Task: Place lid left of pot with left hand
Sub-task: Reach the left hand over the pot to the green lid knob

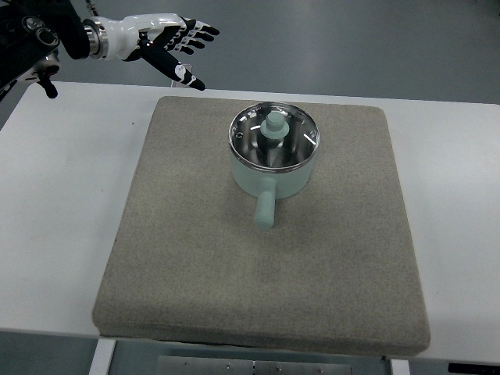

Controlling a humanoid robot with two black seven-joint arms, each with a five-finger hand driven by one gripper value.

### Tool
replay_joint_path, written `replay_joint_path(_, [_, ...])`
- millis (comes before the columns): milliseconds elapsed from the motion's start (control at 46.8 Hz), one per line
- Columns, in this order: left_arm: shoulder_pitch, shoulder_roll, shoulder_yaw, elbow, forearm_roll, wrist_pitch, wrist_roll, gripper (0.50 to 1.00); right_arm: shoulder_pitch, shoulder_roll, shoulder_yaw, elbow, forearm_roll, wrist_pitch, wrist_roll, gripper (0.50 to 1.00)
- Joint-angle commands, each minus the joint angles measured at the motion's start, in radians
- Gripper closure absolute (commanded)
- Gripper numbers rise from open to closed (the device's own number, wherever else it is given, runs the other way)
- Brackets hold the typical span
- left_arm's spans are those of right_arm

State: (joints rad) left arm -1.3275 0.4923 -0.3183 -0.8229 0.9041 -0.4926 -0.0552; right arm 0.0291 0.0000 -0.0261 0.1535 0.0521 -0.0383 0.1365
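Observation:
A pale green pot (273, 178) stands on the grey mat (187, 258), its handle (265, 209) pointing toward the near edge. A glass lid (273, 137) with a metal rim and a pale green knob (274, 125) sits on top of the pot. My left hand (176, 47) hovers at the upper left, above the table's far edge, well apart from the pot. Its fingers are spread and hold nothing. The right arm does not show.
The mat lies on a white table (55, 195) that shows bare on both sides. Grey floor lies beyond the far edge. A metal frame part (266, 366) shows below the near edge.

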Motion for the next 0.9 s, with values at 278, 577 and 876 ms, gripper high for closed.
replay_joint_path(278, [-0.147, -0.017, 0.122, -0.120, 0.251, -0.009, 0.000, 0.506, 0.000, 0.000, 0.000, 0.001, 0.000, 0.000, 0.000, 0.576])
replay_joint_path(577, [-0.222, -0.159, 0.280, -0.104, 0.374, -0.009, 0.000, 0.508, 0.000, 0.000, 0.000, 0.000, 0.000, 0.000, 0.000, 0.576])
replay_joint_path(876, [-0.251, -0.230, 0.318, -0.081, 0.381, -0.011, 0.002, 0.512, 0.000, 0.000, 0.000, 0.000, 0.000, 0.000, 0.000, 0.576])
